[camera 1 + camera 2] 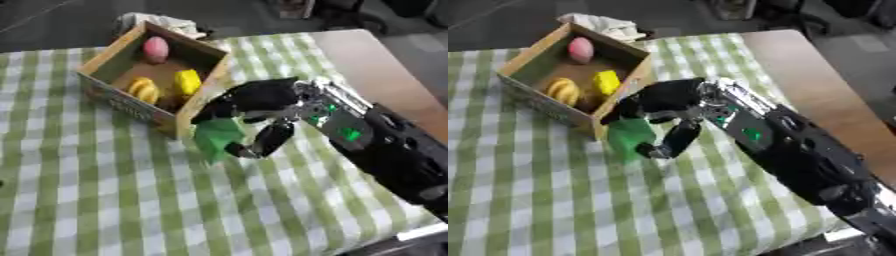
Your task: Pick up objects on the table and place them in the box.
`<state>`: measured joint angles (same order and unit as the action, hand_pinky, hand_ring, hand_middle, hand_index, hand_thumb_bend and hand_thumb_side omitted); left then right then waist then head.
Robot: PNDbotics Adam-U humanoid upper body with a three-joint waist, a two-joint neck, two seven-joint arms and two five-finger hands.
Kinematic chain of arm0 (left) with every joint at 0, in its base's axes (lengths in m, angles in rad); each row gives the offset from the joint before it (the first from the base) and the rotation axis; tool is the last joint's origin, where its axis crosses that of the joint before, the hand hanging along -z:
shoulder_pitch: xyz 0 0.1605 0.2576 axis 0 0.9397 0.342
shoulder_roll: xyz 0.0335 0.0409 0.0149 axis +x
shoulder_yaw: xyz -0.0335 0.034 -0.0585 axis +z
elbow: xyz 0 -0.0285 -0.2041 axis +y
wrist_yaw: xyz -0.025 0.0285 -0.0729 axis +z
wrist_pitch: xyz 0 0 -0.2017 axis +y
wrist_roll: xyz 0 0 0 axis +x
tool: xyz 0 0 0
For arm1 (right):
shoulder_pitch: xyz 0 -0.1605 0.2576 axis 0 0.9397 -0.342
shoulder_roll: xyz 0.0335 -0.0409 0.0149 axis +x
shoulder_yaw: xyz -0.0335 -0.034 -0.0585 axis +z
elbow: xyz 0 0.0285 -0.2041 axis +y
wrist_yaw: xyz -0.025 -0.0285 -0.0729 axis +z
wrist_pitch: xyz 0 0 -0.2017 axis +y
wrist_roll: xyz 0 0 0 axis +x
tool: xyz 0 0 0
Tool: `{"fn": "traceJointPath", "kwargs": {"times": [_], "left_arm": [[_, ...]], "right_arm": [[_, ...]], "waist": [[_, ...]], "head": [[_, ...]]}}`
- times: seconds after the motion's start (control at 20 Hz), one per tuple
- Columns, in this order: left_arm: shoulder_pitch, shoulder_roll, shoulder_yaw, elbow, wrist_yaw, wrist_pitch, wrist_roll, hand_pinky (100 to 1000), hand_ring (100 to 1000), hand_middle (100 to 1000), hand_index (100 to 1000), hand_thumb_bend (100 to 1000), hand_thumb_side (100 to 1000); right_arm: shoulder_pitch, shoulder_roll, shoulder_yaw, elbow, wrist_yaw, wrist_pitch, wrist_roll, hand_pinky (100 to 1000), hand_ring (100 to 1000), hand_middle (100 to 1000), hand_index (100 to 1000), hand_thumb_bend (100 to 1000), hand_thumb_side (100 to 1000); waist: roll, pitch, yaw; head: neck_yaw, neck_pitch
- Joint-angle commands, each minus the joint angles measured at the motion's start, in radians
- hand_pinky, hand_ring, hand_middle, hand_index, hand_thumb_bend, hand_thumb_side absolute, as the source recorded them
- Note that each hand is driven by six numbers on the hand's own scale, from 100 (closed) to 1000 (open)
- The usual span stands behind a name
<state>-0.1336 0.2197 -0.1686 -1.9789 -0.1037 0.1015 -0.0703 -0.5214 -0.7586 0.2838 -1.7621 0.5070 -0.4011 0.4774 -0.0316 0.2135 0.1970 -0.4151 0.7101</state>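
Green and soft-edged, a single green object point(217, 136) sits in the right hand point(254, 102), whose dark fingers curl over its top while the thumb point(269, 140) closes in from below on the hand's own side, so the object is pinched between them, at the fingertips, well out from the palm; whether it touches the cloth beneath cannot be told. Just beyond the fingertips, up and to the hand's left, stands one open cardboard box point(114, 52), its near corner almost touching the green object. Inside the box lie three things: one pink egg-shaped object point(156, 49) at the far end, one yellow blocky object point(186, 81) nearest the hand, and one yellow ridged object point(144, 90) beside it. One green-and-white checked cloth point(105, 200) covers the tabletop point(372, 65) under the hand, with bare brown wood showing behind the forearm.
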Motion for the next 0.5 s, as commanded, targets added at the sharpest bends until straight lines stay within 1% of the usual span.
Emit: {"fn": "traceJointPath", "kwargs": {"times": [0.05,0.15,0.25,0.4,0.5], "left_arm": [[-0.006,0.008,0.003,-0.021,0.001,-0.005,-0.004,695,597,591,824,100,702],[-0.006,0.008,0.0,-0.021,0.003,-0.005,-0.007,694,596,591,824,100,700],[-0.01,0.007,-0.003,-0.021,0.005,-0.007,-0.011,695,596,591,824,100,699],[-0.017,0.006,-0.01,-0.021,0.008,-0.009,-0.019,695,596,591,824,100,700],[-0.023,0.004,-0.013,-0.021,0.011,-0.009,-0.023,695,596,591,824,100,698]], "right_arm": [[-0.063,-0.023,-0.037,0.043,-0.052,0.042,-0.026,786,639,549,982,100,128],[-0.11,-0.006,-0.052,0.091,-0.079,0.072,-0.025,784,640,556,982,100,120],[-0.154,0.018,-0.07,0.14,-0.086,0.102,-0.031,780,639,573,981,100,111],[-0.214,0.057,-0.096,0.211,-0.057,0.145,-0.064,777,643,592,983,100,100],[-0.247,0.087,-0.101,0.262,-0.027,0.177,-0.095,774,646,618,981,100,100]], "waist": [[0.007,-0.02,0.006],[0.011,-0.02,0.016],[0.012,-0.019,0.03],[0.01,-0.014,0.058],[0.008,-0.012,0.076]], "head": [[-0.005,-0.016],[-0.012,-0.018],[-0.024,-0.02],[-0.044,-0.026],[-0.057,-0.027]]}}
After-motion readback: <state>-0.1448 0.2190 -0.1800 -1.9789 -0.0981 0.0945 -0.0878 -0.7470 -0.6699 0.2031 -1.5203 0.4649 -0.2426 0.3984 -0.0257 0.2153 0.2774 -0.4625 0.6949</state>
